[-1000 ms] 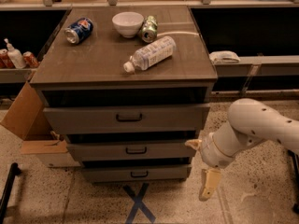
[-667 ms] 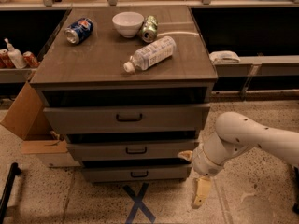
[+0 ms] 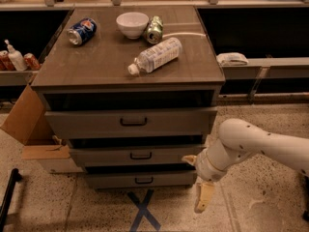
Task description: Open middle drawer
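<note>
Middle drawer (image 3: pixel 104 157): seemingly shut in the chest of drawers (image 3: pixel 120 76). It is the second of three fronts, between the taller top one and the narrowest bottom one.
Handle (image 3: pixel 140 155): a small black bar centred on that front, judged the only place to be gripped.
Gripper (image 3: pixel 203 197): hung low off the chest's right front corner, beside the bottom front and apart from the handle. It is spread fully open.
Handling: a stiff wooden box, moderately heavy, is expected. The slim bar may be slippery, so a straight, level pull is called for.
Risk: the plastic bottle (image 3: pixel 155 55) lying on the chest's top could be rolled by a jerk.
</note>
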You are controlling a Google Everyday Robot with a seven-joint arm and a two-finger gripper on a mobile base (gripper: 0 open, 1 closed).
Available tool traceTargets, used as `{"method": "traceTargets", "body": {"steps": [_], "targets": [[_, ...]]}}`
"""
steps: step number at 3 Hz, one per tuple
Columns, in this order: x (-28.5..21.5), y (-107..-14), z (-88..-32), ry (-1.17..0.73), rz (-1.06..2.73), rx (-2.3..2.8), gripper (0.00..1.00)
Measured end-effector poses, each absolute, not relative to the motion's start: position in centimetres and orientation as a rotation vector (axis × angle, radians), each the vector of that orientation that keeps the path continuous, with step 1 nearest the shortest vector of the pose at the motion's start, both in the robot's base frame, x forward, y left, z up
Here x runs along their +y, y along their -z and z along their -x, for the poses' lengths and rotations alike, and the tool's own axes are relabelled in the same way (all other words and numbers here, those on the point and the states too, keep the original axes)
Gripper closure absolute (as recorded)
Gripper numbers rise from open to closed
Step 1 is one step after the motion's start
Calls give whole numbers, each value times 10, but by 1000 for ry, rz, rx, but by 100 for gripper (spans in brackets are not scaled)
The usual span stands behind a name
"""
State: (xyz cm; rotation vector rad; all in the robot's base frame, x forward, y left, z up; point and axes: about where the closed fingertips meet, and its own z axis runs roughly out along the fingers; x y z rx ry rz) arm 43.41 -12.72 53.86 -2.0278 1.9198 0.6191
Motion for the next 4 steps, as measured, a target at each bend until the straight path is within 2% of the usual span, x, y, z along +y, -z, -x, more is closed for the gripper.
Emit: {"method": "traceTargets", "body": {"steps": [2,4], "targets": [[-103,-520,-493,-437,2039,1820,0],[-75,-501,-540,-401,2068,1804,0]]}}
